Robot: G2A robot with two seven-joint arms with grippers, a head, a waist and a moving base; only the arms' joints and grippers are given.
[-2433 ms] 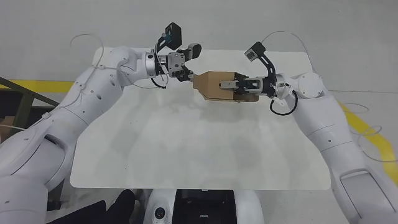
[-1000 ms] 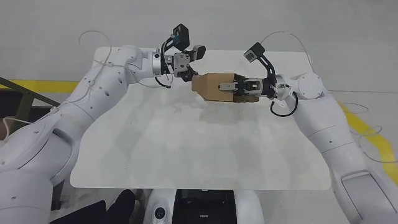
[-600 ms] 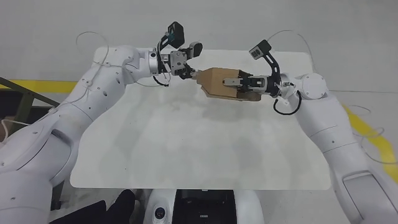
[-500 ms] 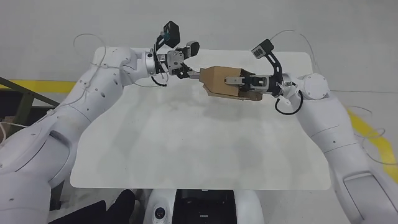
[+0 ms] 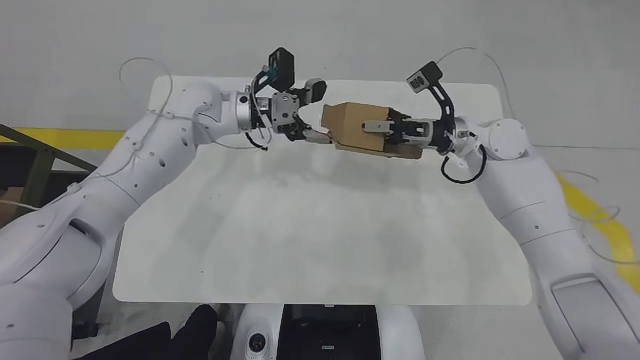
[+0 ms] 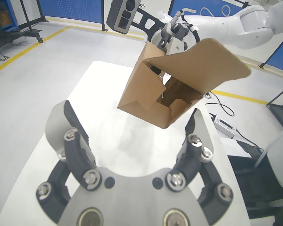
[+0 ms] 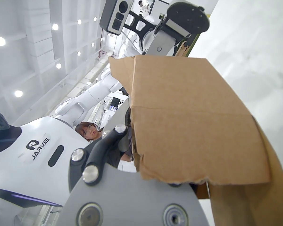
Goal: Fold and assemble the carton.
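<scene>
Carton: the brown carton (image 5: 356, 126) is held in the air over the far part of the table (image 5: 320, 250), lying on its side, its open end turned toward the left arm.
Flaps: a large flap (image 6: 202, 69) sticks out unfolded from the open end; a smaller side flap (image 6: 151, 92) is bent part-way inward.
Right gripper: the right gripper (image 5: 374, 130) is clamped on the carton's wall at the end away from the left arm, and carries it.
Left gripper: the left gripper (image 6: 131, 110) has its fingers (image 6: 70, 121) spread wide, just beside the carton's open end, not touching it and holding nothing.
</scene>
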